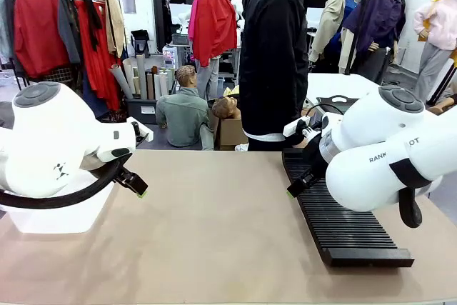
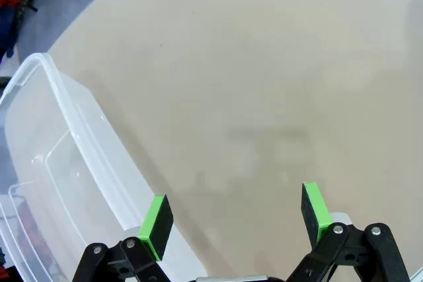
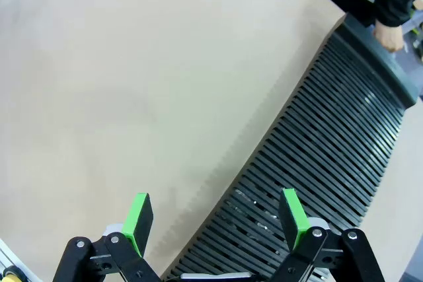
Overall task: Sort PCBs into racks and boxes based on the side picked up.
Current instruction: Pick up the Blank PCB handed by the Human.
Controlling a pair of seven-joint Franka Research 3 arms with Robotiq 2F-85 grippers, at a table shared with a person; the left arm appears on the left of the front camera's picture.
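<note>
No PCBs are in view. The long black slotted rack [image 1: 343, 223] lies along the table's right side, and its ribs [image 3: 330, 137] run under my right gripper [image 3: 215, 216]. That gripper is open and holds nothing, hovering over the rack's left edge. The clear plastic box [image 1: 61, 218] stands at the left, with its rim [image 2: 73, 107] just left of my left gripper [image 2: 235, 214]. The left gripper is also open and holds nothing, hanging above bare table beside the box [image 1: 137, 183].
A person in black [image 1: 273, 55] stands at the far edge, one hand [image 3: 390, 34] near the rack's far end. A dark handled tray [image 1: 335, 103] sits behind on a white surface. The tan tabletop [image 1: 214, 233] spreads between box and rack.
</note>
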